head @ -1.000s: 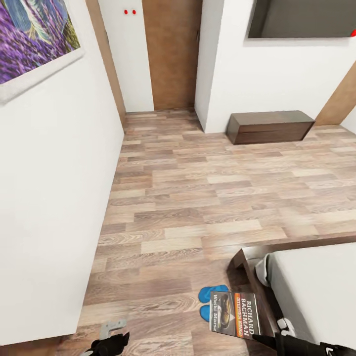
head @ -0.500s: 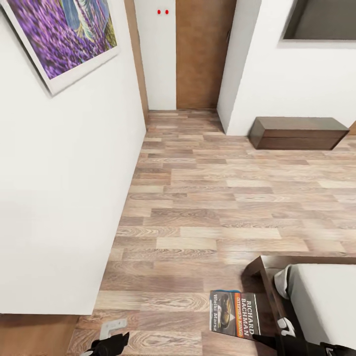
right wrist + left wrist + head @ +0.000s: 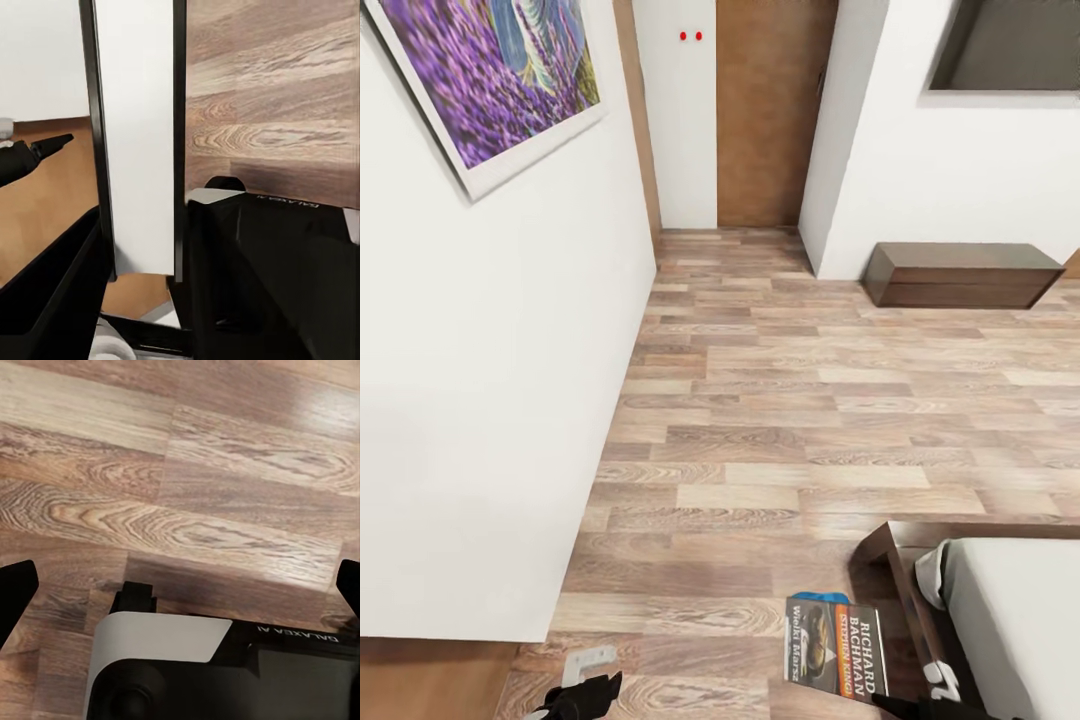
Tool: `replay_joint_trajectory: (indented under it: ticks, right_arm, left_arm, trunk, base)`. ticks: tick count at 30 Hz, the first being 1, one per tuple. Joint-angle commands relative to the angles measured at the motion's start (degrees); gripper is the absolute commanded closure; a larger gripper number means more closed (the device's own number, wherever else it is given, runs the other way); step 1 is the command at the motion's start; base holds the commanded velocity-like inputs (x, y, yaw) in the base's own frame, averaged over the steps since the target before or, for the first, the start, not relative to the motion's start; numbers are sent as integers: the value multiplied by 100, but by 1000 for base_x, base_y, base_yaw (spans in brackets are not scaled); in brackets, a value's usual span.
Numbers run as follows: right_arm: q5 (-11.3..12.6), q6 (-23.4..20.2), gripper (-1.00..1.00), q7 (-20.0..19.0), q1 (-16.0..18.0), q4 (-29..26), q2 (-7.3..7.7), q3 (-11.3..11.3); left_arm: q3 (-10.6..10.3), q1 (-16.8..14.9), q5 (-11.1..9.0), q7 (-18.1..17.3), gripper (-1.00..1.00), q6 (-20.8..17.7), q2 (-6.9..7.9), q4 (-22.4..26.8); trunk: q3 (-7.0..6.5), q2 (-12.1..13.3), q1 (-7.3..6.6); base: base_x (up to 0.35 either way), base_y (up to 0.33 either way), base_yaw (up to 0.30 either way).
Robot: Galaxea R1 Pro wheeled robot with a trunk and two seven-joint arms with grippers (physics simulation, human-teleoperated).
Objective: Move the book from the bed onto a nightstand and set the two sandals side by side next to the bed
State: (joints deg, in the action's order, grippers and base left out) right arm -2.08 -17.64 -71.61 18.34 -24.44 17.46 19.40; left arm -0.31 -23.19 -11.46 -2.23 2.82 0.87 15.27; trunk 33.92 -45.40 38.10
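Paperback with a dark cover, orange band and white block lettering (image 3: pixel 834 645) hangs flat above the wood-plank floor (image 3: pixel 780 420), clamped at its edge in the right gripper (image 3: pixel 142 247), just beside the corner of the grey-mattressed, dark-framed bed (image 3: pixel 1010 620). Left gripper (image 3: pixel 180 585) hovers over the planks, fingers spread and holding nothing. Low dark-wood cabinet (image 3: pixel 960 273) stands against the far wall.

One book (image 3: pixel 834 645); one bed (image 3: pixel 1000 620); one low cabinet (image 3: pixel 960 273); one painting (image 3: pixel 490 75).
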Motion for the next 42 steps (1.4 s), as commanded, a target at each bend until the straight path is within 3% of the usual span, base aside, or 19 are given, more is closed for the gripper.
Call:
replay_joint_trajectory:
  ticks: [1, 10, 16, 26, 34, 42]
  right_arm:
    - [-19, -16, 100, 20, 3, 2, -5, 34]
    - [-8, 136, 100, 559, 3, 16, -6, 17]
    - [3, 370, 100, 605, 3, 25, -1, 10]
    - [-12, 401, 100, 622, 3, 36, -6, 11]
    - [-12, 402, 100, 624, 3, 43, -4, 9]
    - [-20, 402, 100, 629, 3, 69, -6, 3]
  left_arm:
    - [-4, -4, -50, -23, -100, 17, 1, -6]
    - [-10, -4, -54, -32, -100, 25, -50, -16]
    - [-13, -7, -49, -32, -100, 24, -115, -193]
    - [6, -3, -83, -9, -100, 26, -122, -217]
    - [7, -3, -85, -14, -100, 410, -122, -236]
    - [5, -2, -85, -14, -100, 471, -122, -260]
  trunk:
    - [-5, -4, 1]
    - [-90, -4, 1]
    - [-146, -4, 1]
    - [-240, -4, 1]
    - [-315, -4, 1]
    - [-390, -4, 1]
  base:
    - [0, 0, 0]
    - [0, 0, 0]
    - [0, 0, 0]
    - [0, 0, 0]
    - [0, 0, 0]
    - [0, 0, 0]
